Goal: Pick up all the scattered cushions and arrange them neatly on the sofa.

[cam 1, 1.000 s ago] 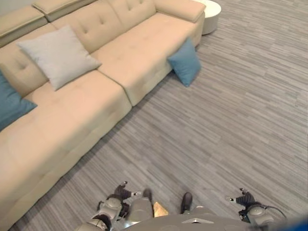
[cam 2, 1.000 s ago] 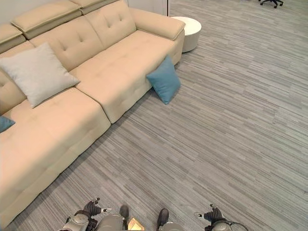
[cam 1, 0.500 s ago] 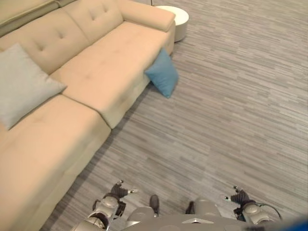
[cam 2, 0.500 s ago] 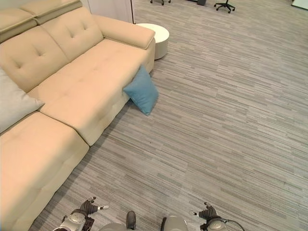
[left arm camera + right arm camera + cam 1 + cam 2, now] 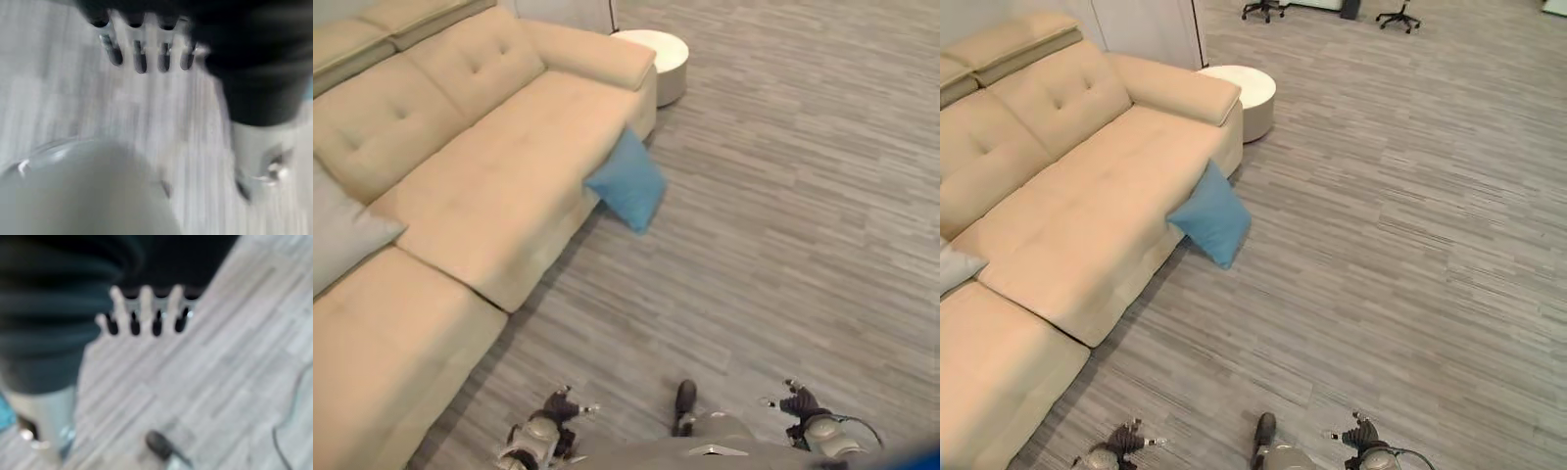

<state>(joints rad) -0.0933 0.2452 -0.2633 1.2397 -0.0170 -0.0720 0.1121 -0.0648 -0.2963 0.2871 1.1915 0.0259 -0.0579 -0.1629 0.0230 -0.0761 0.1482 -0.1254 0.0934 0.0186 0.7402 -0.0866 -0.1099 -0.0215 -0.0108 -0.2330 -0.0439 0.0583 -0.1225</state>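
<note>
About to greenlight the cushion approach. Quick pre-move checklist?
1. Target located: blue cushion on the floor, leaning against the sofa front: ok.
2. Floor between robot and cushion free of obstacles: ok.
3. Left hand holds nothing, fingers straight: ok.
4. Right hand holds nothing, fingers straight: ok.
5. Landing spot: bare seat above the cushion: ok.
6. Cushion within reach: not ok, walk closer first.

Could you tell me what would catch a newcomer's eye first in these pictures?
Most likely the blue cushion, standing on the grey floor and leaning against the front of the long beige sofa. Next, the round white side table just past the sofa's armrest. Both the left hand and the right hand hang low, fingers straight, holding nothing.
</note>
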